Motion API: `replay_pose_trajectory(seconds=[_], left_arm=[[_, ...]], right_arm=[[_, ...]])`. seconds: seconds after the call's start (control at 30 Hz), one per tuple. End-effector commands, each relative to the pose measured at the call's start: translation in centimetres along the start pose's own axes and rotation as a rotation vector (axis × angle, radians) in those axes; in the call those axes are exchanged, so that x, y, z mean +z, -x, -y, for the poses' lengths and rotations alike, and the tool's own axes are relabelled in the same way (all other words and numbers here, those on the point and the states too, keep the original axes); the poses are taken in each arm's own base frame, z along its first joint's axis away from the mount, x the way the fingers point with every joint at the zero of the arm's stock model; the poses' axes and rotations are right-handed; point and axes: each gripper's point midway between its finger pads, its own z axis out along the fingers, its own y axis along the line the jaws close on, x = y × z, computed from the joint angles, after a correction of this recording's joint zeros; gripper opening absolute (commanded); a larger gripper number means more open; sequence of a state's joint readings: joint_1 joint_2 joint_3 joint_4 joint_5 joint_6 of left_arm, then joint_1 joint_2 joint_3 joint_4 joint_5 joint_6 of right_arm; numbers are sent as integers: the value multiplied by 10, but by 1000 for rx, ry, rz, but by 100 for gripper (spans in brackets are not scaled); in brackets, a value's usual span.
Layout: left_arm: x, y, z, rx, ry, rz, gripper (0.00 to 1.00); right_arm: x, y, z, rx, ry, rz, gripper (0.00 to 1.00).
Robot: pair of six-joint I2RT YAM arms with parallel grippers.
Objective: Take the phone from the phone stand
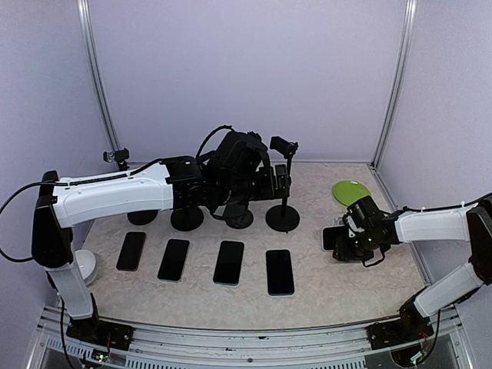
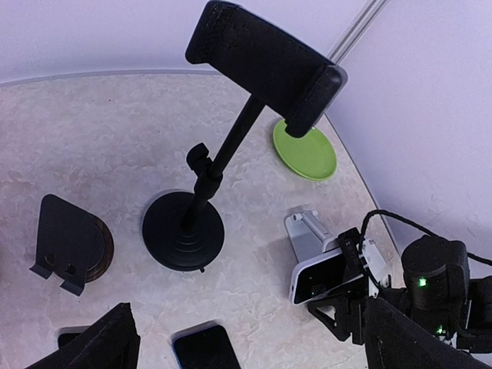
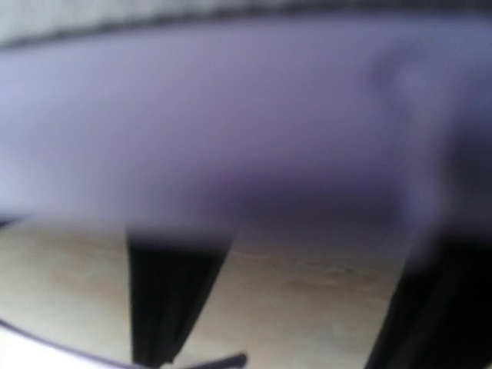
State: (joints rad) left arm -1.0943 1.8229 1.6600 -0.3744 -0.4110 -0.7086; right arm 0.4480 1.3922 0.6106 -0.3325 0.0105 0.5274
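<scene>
A white-edged phone (image 2: 327, 278) with a dark screen is at the white phone stand (image 2: 302, 231), at the right of the table. My right gripper (image 1: 344, 244) is part open at the phone's right end; it also shows in the left wrist view (image 2: 361, 280). In the top view the phone (image 1: 332, 237) is a small dark patch by the gripper. I cannot tell if it still rests on the stand. The right wrist view is blurred and shows a broad pale purple band and dark fingers (image 3: 173, 300) over the table. My left gripper (image 2: 250, 334) is open and empty, high above the table near the back stands (image 1: 269, 181).
A black pole stand (image 2: 183, 231) with an empty clamp (image 2: 265, 65) rises under my left gripper. More black stands (image 1: 187, 217) line the back. Several phones (image 1: 229, 262) lie flat in a row in front. A green plate (image 1: 351, 191) sits at the back right.
</scene>
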Motion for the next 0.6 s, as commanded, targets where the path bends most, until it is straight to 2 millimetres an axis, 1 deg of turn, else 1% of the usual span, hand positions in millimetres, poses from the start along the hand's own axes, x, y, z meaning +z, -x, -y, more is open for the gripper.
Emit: replay_pose_trajectory(seconds=[0.0,0.3,0.43,0.57], left_arm=[[-8,9,-3,3,-10,8,99],[-11,8,-15,-1,2,2,99],[-12,7,-18,-9,2,-5,99],[-12,6,-20,-13,1,-8,99]], right_arm=[[9,21,-6,-39,10,35,54],[16,50,-13,-1,39,63,54],[21,59,-13,-5,19,58,54],[22,66,-13,-10,14,68,55]])
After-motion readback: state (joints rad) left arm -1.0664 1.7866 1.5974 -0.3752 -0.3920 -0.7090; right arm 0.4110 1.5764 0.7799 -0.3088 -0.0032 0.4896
